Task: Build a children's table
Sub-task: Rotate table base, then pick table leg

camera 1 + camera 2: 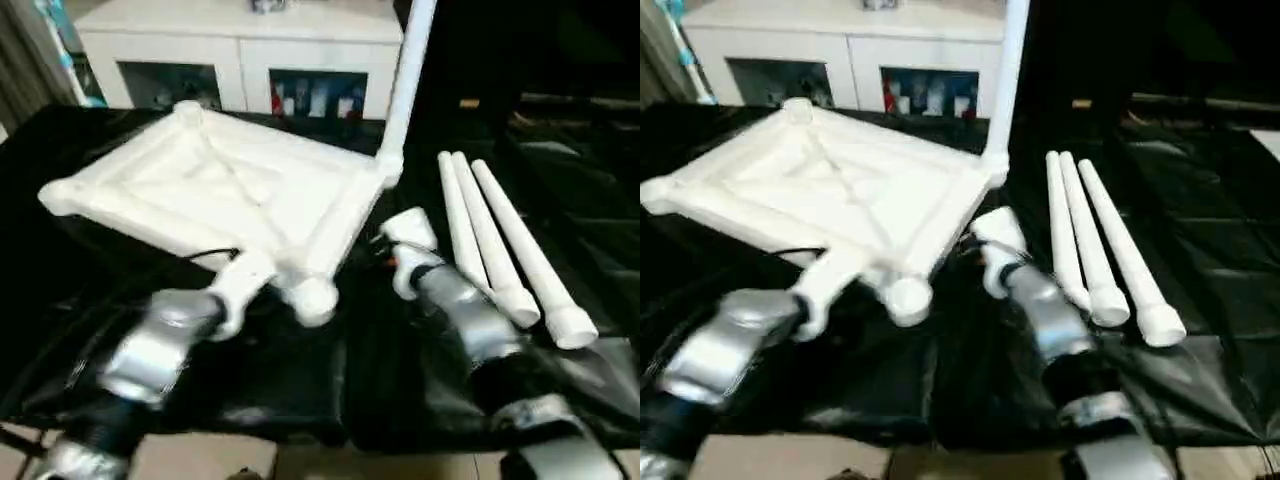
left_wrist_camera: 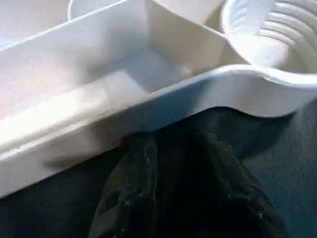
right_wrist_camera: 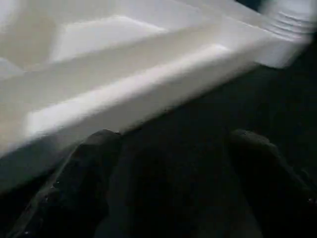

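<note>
1. A black cloth (image 1: 300, 390) is draping the work surface, glossy and creased, with everything lying on it.
2. The top (image 1: 215, 195) is lying upside down on the left of the cloth, white ribbed plastic facing up, with round sockets at its corners.
3. One leg (image 1: 405, 85) is already standing upright in the far right socket, so three sockets are still waiting.
4. Three spare legs (image 1: 500, 245) are lying side by side right of the top, smooth tapered white tubes, their long axes running from far to near with the thick ends nearest.
5. The right gripper (image 3: 173, 148) is spreading wide and empty beside the top's right edge, nearer the spares, which lie to its right; it looks the likelier arm for the next leg.
6. The left gripper (image 2: 168, 163) is sitting narrow at the top's near rim, beside the near socket (image 1: 315, 298); I cannot tell whether it is pinching the rim.
</note>
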`<state>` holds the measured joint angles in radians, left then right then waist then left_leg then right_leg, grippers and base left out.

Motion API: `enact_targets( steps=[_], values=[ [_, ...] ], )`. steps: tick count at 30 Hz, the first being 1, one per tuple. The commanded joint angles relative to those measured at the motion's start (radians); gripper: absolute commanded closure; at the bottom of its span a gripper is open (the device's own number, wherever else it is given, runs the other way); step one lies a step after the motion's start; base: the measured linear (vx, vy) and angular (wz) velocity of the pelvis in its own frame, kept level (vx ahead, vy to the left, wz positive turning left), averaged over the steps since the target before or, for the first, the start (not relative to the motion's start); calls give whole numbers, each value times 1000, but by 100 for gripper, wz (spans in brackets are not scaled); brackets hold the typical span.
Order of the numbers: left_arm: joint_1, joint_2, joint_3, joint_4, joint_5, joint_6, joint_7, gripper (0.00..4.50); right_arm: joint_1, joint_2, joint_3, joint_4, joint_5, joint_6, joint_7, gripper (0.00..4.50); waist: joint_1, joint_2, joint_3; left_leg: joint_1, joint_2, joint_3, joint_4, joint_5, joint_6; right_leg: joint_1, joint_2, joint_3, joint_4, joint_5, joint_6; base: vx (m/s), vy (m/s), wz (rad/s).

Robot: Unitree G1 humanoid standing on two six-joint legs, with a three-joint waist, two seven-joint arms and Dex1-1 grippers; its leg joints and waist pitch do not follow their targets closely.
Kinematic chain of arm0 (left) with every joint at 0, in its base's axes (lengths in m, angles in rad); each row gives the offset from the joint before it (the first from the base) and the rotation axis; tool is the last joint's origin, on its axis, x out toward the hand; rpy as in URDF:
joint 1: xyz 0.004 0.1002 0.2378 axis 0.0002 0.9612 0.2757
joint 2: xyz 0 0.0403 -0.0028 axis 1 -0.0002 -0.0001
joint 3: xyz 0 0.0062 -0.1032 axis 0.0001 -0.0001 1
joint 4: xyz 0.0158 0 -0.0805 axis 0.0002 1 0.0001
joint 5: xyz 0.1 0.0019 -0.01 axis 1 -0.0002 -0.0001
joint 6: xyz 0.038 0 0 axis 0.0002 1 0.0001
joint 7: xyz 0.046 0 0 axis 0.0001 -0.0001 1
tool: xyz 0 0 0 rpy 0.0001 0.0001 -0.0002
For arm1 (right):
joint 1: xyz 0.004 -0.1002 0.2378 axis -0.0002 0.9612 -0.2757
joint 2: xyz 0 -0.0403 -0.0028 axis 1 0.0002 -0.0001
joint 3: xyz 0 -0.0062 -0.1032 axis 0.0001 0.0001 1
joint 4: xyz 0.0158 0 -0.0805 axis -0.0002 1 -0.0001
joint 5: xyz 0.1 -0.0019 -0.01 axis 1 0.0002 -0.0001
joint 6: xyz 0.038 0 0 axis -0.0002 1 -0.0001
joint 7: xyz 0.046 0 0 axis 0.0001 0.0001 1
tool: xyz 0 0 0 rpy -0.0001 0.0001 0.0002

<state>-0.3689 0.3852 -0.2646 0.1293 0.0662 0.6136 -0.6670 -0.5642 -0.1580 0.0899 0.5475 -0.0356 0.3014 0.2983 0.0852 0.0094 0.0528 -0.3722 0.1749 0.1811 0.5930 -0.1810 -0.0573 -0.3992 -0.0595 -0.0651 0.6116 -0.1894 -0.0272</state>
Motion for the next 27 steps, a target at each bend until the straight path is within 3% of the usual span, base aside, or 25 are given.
enact_targets(
  steps=[1, 2, 5, 9, 13, 15, 20, 27],
  values=[
    [-22, 1, -10, 13, 8, -25, 13, 320, -22, -14, -23, -52, 4, 63, -3, 64, -6, 12, -70, 10, 47, -25, -68, -163, 3, 59, -81, 55, -61, -53, -189, 0, 0, 0],
    [-20, 6, -10, 4, 4, -33, 3, 320, -28, -20, -33, -69, 4, 82, -14, 64, -8, 20, -70, 10, 47, -25, -67, -162, 6, 58, -80, 54, -61, -60, -189, 0, 0, 0],
    [9, 56, -5, -87, -38, -70, -88, 316, -67, -41, -106, -109, 29, 194, -85, 37, -14, 13, -68, 12, 48, -26, -67, -157, 12, 57, -82, 54, -63, -90, -197, 0, 0, 0],
    [31, 101, 20, -194, -98, -46, -170, 316, -114, -59, -154, -119, 34, 313, -142, 20, -19, 16, -64, 17, 49, -21, -66, -158, 2, 50, -76, 54, -61, -97, -208, 0, 0, 0],
    [33, 129, 30, -299, -156, -10, -230, 316, -174, -76, -190, -79, 36, 476, -162, 3, -23, 8, -62, 16, 47, -19, -67, -156, -6, 51, -75, 55, -61, -118, -202, 0, 0, 0],
    [28, 127, 29, -317, -169, -3, -238, 316, -179, -80, -192, -72, 40, 507, -153, 3, -22, 10, -63, 16, 47, -19, -66, -152, -9, 52, -76, 54, -60, -119, -200, 0, 0, 0],
    [10, 111, 31, -378, -213, 24, -242, 316, -199, -87, -195, -32, 56, 632, -158, 3, -21, 0, -65, 13, 45, -16, -62, -112, -2, 55, -76, 56, -56, -96, -198, 0, 0, 0],
    [-1, 109, 28, -400, -224, 50, -230, 316, -212, -71, -216, 28, 63, 677, -186, 3, -22, -5, -63, 12, 44, -16, -62, -117, -9, 54, -76, 55, -58, -134, -186, 0, 0, 0]
  ],
)
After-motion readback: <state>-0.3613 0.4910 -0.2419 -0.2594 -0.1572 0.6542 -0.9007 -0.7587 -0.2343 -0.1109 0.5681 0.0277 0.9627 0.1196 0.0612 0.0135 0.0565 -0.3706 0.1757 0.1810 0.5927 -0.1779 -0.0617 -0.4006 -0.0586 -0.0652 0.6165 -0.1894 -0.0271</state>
